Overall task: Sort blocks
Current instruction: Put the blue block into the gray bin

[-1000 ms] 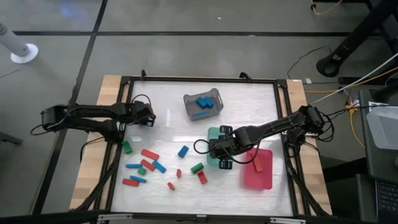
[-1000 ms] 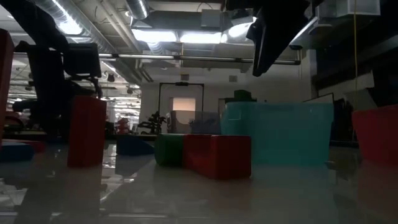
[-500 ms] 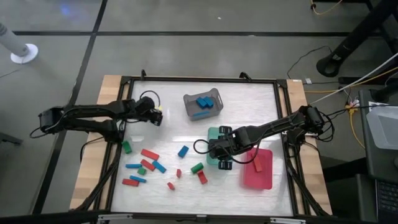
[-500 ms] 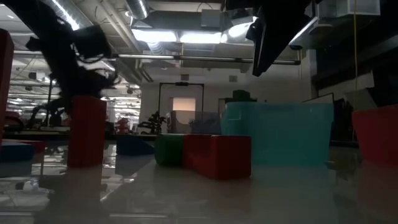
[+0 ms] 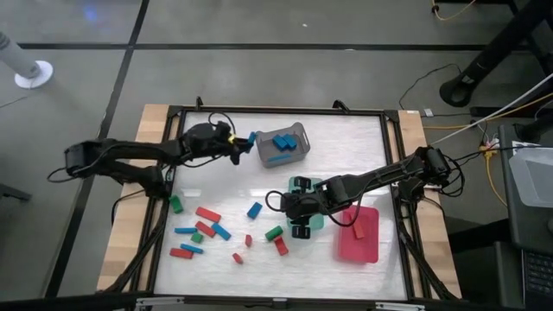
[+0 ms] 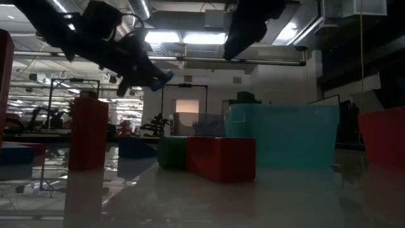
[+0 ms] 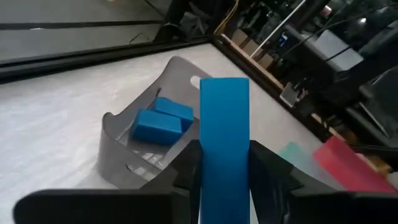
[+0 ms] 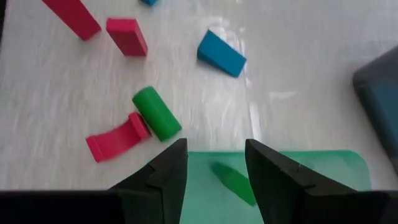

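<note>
Now my left hand [image 5: 243, 142], clamped on a blue block [image 7: 224, 143], hovers just beside the grey basket [image 5: 298, 135], needing release over it; my right hand [image 8: 211, 165] waits open-fingered.

So the grey slatted basket [image 5: 298, 130] sits toward the far middle of the table, with three blue blocks [image 5: 282, 142] inside. Just left of it hangs the left gripper [image 5: 244, 140], pinching a blue bar [image 7: 224, 143]. Nearer the front, right of centre, is the flat green tray [image 8: 336, 180] with a small green block [image 8: 233, 182] on it and the right gripper [image 5: 300, 207] above it. The flat red tray [image 5: 367, 246] lies just right of that, a red block [image 5: 358, 230] on it. The loose blocks [image 5: 203, 229] are scattered front-left.
</note>
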`<state>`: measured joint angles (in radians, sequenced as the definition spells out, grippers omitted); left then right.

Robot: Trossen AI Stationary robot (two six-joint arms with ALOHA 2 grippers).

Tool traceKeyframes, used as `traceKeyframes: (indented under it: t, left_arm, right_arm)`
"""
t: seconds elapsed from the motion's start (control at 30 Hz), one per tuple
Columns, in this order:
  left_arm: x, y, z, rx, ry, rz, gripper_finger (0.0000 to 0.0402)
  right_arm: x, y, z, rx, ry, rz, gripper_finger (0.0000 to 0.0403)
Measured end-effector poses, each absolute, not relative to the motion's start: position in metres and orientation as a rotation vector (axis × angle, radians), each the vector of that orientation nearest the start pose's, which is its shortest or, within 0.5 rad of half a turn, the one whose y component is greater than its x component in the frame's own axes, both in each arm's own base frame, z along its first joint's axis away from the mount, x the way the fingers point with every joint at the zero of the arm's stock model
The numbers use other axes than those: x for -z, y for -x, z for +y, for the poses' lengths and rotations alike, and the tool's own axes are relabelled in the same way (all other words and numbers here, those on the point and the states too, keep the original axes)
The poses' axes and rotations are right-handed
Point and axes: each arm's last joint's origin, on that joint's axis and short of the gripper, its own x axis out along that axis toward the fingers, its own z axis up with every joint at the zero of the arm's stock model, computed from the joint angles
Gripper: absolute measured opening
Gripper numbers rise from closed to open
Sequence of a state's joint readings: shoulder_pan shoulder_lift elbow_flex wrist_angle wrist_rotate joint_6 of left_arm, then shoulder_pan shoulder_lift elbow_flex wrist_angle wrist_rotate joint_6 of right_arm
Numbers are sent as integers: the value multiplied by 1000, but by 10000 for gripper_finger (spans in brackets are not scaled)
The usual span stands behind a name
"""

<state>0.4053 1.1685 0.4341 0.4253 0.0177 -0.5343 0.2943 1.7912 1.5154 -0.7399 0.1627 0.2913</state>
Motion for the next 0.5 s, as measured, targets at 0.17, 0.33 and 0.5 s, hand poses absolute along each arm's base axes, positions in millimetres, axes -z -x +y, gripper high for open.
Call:
traceKeyframes:
  t: [0.17, 0.33, 0.5]
  left_arm:
    - [-180, -236, 101, -469, 551, 277, 82]
    - [-176, -265, 113, -468, 512, 321, 89]
    - [-182, -288, 119, -441, 452, 322, 88]
  right_arm:
    - [-273, -369, 107, 34, -84, 951, 163]
    - [-269, -375, 111, 18, -201, 938, 163]
    - [-252, -383, 121, -47, -204, 973, 163]
